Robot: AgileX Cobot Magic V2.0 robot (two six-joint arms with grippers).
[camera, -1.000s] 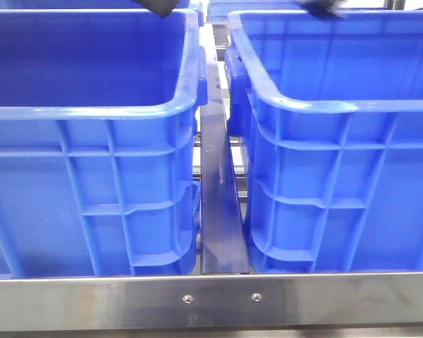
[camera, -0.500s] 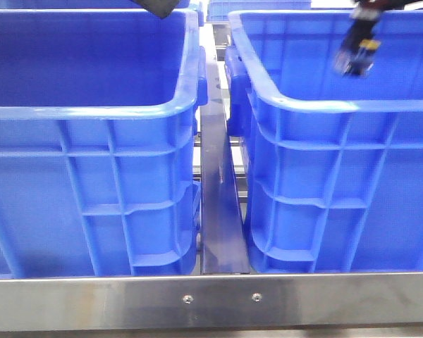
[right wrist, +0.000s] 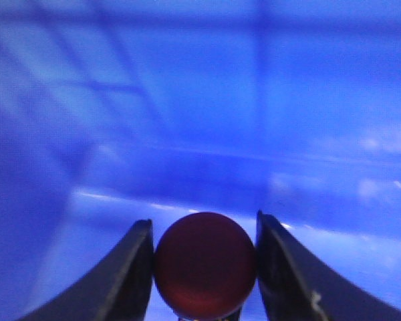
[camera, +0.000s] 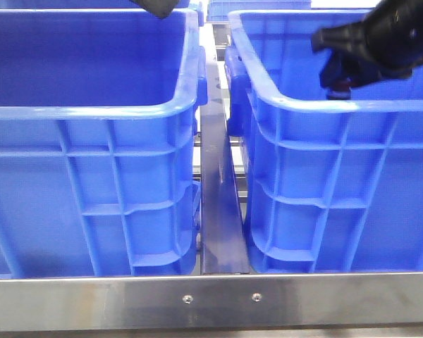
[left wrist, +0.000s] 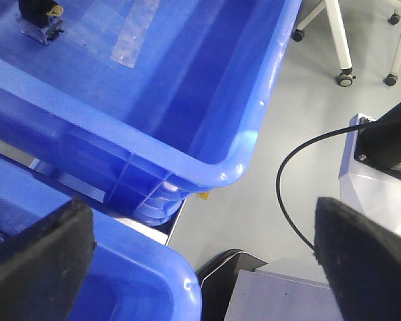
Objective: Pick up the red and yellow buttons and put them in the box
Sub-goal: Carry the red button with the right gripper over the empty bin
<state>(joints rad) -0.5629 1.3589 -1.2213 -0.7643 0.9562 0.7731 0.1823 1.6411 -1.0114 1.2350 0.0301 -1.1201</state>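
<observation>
Red button (right wrist: 204,265) sits clamped in my right gripper (right wrist: 204,267); I'd lower deep into the box (camera: 324,105) before releasing.

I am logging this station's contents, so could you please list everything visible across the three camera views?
Blue bins: two up front, left and right; more behind them.
Red button: one, held between the right pincer's fingers inside the right bin.
Yellow-topped button: one, on a farther bin's floor, beside clear tape.
Metal rails: two, silver, one along the front edge, one running back between the two front bins.
Black cable: one, over the grey floor.
White wheeled legs: beyond that bin.
Left pincer: black, open, empty.
Right pincer: black, shut on the button.
</observation>
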